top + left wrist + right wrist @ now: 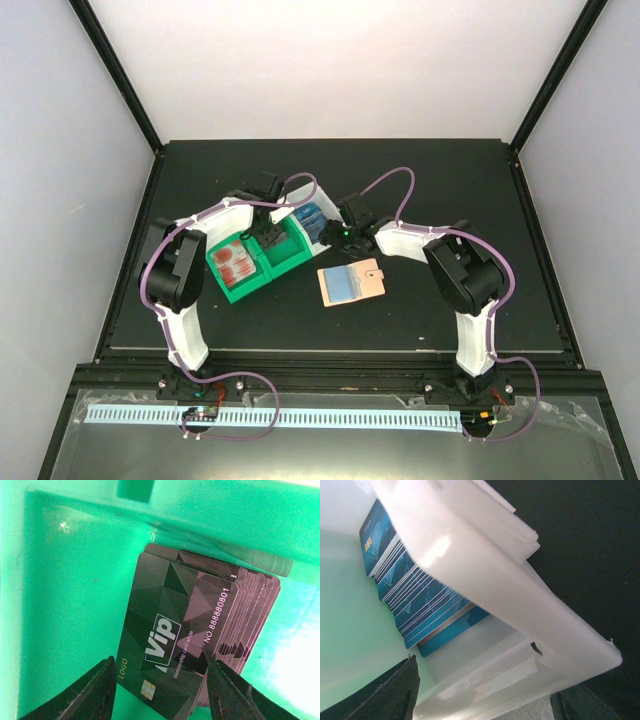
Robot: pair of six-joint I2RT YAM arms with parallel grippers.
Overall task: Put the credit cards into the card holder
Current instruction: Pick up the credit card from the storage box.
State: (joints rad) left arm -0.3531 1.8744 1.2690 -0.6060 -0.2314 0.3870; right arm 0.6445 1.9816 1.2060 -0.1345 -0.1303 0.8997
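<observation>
Black credit cards (175, 625) marked "Vip" lie fanned in a stack on the floor of a green bin (65, 580). My left gripper (160, 690) is open down inside that bin, one finger on each side of the top card's near end. Blue credit cards (415, 592) are stacked in a white bin (485, 565). My right gripper (482, 700) is open and straddles that bin's near wall, one finger inside and one outside. The tan card holder (351, 283) lies open on the black mat with a blue card showing in it. Red credit cards (236, 262) fill another green bin.
The two green bins (262, 262) and the white bin (312, 215) stand together at the mat's middle, between the two arms. The card holder lies just to their front right. Black frame posts rise at the back corners.
</observation>
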